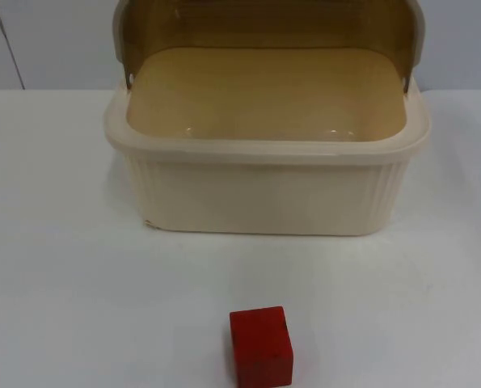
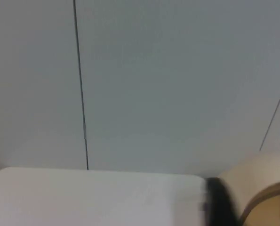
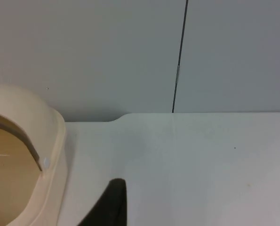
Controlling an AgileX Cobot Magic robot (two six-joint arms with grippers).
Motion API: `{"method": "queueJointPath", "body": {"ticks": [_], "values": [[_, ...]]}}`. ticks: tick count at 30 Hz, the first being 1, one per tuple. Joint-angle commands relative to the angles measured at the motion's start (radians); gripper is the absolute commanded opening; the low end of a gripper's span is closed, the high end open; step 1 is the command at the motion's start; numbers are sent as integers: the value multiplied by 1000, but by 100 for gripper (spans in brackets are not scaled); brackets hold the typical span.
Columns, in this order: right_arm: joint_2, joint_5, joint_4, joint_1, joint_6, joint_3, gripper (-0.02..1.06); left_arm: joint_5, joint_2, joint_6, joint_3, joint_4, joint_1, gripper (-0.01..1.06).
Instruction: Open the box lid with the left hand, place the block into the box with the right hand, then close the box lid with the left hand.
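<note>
With box [image 1: 264,194] lid [image 1: 264,24] already raised, block [image 1: 261,346] just in front of box should be gripped squarely by R gripper, L claw open, R claw state can't be told.

The raised lid [image 1: 268,20] of the box [image 1: 264,194] is cut off by the top view's upper edge, so its top does not show. The red block [image 1: 261,346] runs off that view's lower edge, hiding its base. In the left wrist view one black fingertip [image 2: 220,202] is blurred and cropped; in the right wrist view one fingertip [image 3: 112,202] is likewise cropped, so the right gripper's spread does not show in these views. Both wrist views catch just a corner of the box.
</note>
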Motion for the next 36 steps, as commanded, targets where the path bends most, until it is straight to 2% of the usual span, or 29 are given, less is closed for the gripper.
{"method": "queueJointPath", "body": {"ticks": [1, 2, 3, 4, 10, 11, 14, 15, 17, 18, 21, 22, 26, 27, 29, 31, 32, 33, 36], "values": [[-1, 6, 5, 2, 3, -5, 104, 32, -5, 4, -8, 14, 3, 82], [-1, 6, 5, 2, 3, -5, 104, 32, -5, 4, -8, 14, 3, 82], [-1, 6, 5, 2, 3, -5, 104, 40, -5, 4, -8, 19, 3, 101], [-1, 6, 5, 2, 3, -5, 104, 46, -5, 2, -8, 21, 3, 105], [-1, 24, 17, 5, -21, -5, 104, 43, -18, 2, -8, 10, 3, 105], [-1, 39, 65, 15, -79, -5, 104, 46, -23, 2, -8, 10, 3, 105], [1, 130, 301, 87, -347, -5, 104, 62, -41, 2, -8, 8, 3, 105], [1, 130, 301, 87, -347, -5, 104, 62, -41, 2, -8, 8, 3, 105], [13, 182, 428, 165, -421, -5, 104, 72, -55, 3, -8, 11, 3, 105], [23, 194, 446, 218, -423, -5, 104, 80, -57, 3, -8, 15, 3, 105], [81, 190, 408, 394, -404, -5, 104, 103, -63, 3, -8, 18, 3, 105], [81, 190, 408, 394, -404, -5, 104, 103, -63, 3, -8, 18, 3, 105], [227, 165, 253, 618, -264, -5, 104, 134, -67, 3, -8, 18, 3, 105], [227, 165, 253, 618, -264, -5, 104, 134, -67, 3, -8, 18, 3, 105], [318, 145, 202, 717, -265, -5, 104, 136, -67, 3, -8, 18, 3, 105], [420, 83, 166, 796, -379, -5, 104, 136, -69, 3, -8, 20, 3, 105], [420, 83, 166, 796, -379, -5, 104, 136, -69, 3, -8, 20, 3, 105], [458, 46, 176, 808, -436, -5, 104, 136, -69, 3, -8, 20, 3, 105], [554, -19, 276, 805, -652, -9, 104, 136, -69, 3, -8, 20, 3, 105]]}}
